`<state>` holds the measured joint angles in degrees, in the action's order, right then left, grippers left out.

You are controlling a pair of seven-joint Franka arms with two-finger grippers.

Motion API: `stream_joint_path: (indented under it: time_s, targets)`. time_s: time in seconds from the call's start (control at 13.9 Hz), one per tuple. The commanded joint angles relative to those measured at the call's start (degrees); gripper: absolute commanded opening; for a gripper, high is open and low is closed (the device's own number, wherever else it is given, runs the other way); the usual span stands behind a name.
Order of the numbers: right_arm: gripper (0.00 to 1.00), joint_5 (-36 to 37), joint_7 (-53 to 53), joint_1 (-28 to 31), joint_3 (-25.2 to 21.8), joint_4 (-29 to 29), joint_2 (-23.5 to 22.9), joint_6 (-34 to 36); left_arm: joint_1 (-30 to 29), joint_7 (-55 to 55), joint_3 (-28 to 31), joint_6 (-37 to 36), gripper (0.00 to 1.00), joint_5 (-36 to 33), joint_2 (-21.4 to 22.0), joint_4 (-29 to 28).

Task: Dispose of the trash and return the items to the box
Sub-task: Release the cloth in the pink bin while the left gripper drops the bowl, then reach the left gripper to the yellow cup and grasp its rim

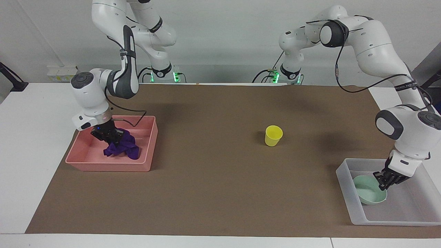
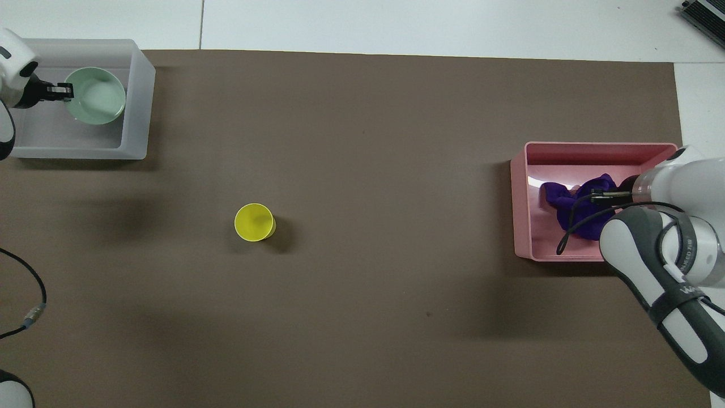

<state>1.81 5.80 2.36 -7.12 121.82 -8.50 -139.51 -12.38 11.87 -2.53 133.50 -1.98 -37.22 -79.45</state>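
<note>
Standing across from the robots, I see a white table with a wide brown mat over most of it. Both arms are reaching down at the two ends of the table.

The right arm bends down into a pink tray at its own end of the mat. The left arm curves out and down into the box, a translucent whitish tray at the left arm's end.

The right gripper is low inside the pink tray. Directly under it and touching it is the trash, a crumpled purple cloth. The cloth lies on the tray floor and spreads out from the gripper toward the middle of the table. I cannot tell whether that gripper is clamped on the cloth or has let go.

The left gripper is down inside the box, right at the rim of the bowl. This pale mint-green bowl sits in the box and looks a little tilted. It lies on the side of the gripper toward the middle of the table, close to the box wall there. From overhead the gripper's tip meets the rim. I cannot tell whether it is pinching the rim or only resting against it.

The cup, small and yellow, stands upright on the bare mat between the two grippers. It is well apart from both and closer to the left one. Nothing touches it.
</note>
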Motion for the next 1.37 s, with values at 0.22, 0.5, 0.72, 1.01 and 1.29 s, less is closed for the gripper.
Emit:
stream_joint_path:
  time_s: [0.22, 0.5, 0.72, 1.01, 1.29]
  targets:
    - [1.00, 0.48, -8.43, -3.77, 0.97, -5.18, 4.88, 10.64, 3.84, 0.26, -0.37, -11.92, 1.00, -0.92, 12.85, -4.11]
    - [1.00, -0.13, -8.35, -3.60, 0.88, -13.60, 9.46, 26.87, 9.65, -1.41, -0.37, -14.23, 1.00, -0.83, 24.81, -17.47]
    - [1.00, -0.93, -8.35, -3.07, 0.79, -20.99, 10.51, 37.62, 15.44, -6.84, -0.37, -13.09, 1.00, -0.83, 26.59, -21.88]
    - [1.00, -1.01, -8.35, -3.07, 0.88, -27.67, 10.87, 47.55, 22.29, -15.20, -0.55, -4.51, 1.00, -0.57, 31.23, -34.60]
    - [1.00, -1.01, -8.43, -3.16, 0.88, -32.01, 11.83, 53.12, 27.32, -19.26, -0.63, 1.42, 1.00, -0.48, 34.14, -43.94]
